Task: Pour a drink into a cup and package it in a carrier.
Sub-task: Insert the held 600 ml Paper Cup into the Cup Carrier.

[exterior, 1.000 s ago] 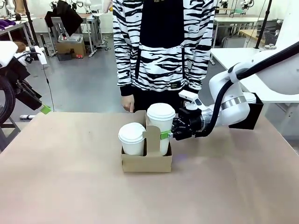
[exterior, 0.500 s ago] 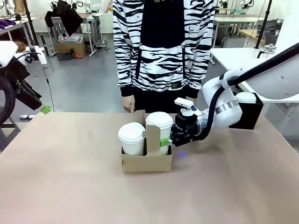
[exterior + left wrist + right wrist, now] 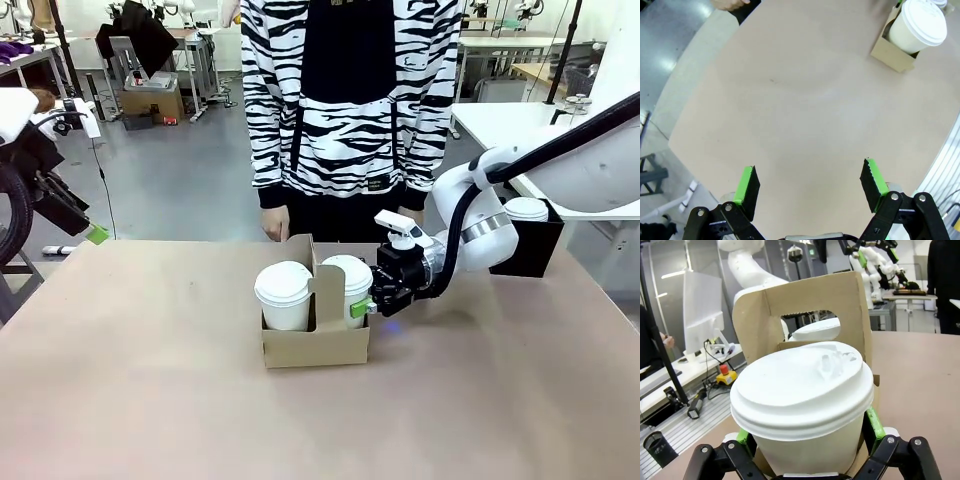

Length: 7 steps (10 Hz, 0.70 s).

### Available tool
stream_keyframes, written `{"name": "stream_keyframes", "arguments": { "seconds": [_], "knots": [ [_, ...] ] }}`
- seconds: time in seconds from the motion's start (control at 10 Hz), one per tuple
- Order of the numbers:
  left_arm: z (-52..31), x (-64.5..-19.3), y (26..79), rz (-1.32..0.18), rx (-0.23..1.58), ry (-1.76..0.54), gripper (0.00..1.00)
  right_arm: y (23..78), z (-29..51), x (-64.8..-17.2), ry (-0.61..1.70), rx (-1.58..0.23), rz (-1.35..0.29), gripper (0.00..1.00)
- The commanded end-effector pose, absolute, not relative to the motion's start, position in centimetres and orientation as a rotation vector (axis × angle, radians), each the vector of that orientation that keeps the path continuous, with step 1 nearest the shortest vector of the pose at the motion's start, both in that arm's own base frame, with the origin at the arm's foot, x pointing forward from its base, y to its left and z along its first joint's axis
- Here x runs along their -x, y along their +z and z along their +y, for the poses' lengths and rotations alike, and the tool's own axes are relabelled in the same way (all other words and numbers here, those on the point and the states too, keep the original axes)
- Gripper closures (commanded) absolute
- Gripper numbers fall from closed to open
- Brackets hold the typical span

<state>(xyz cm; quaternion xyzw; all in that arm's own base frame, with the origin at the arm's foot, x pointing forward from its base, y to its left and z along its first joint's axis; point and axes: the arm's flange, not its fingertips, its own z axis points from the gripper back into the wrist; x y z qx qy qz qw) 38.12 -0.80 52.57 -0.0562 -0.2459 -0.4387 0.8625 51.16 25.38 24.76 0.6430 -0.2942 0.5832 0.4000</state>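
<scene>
The right end effector is sitting around the lidded cup, seating it in the carrier's right pocket, grip unclear; the left end effector is hanging open.

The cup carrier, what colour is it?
Plain brown cardboard; the carrier shows best in the front view.

The right arm reaches in from the right side, its wrist level and its gripper pointing leftward — the green pads sit at either side of a lidded cup. The left gripper hangs above the bare tabletop, jaws spread wide and holding nothing.
</scene>
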Motion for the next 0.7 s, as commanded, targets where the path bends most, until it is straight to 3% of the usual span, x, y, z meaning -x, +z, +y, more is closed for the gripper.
{"name": "stream_keyframes", "arguments": {
  "seconds": [0.0, 0.6],
  "knots": [
    [-0.8, -38.0, 52.7, -0.515, 0.112, -0.918, 0.0, 25.7, 24.0, -51.0, 1.536, -1.53, -0.765, 0.0],
    [-0.8, -38.0, 52.7, -0.515, 0.112, -0.918, 0.0, 30.4, 18.6, -50.9, 1.484, -1.29, -0.798, 0.0]
  ]
}}
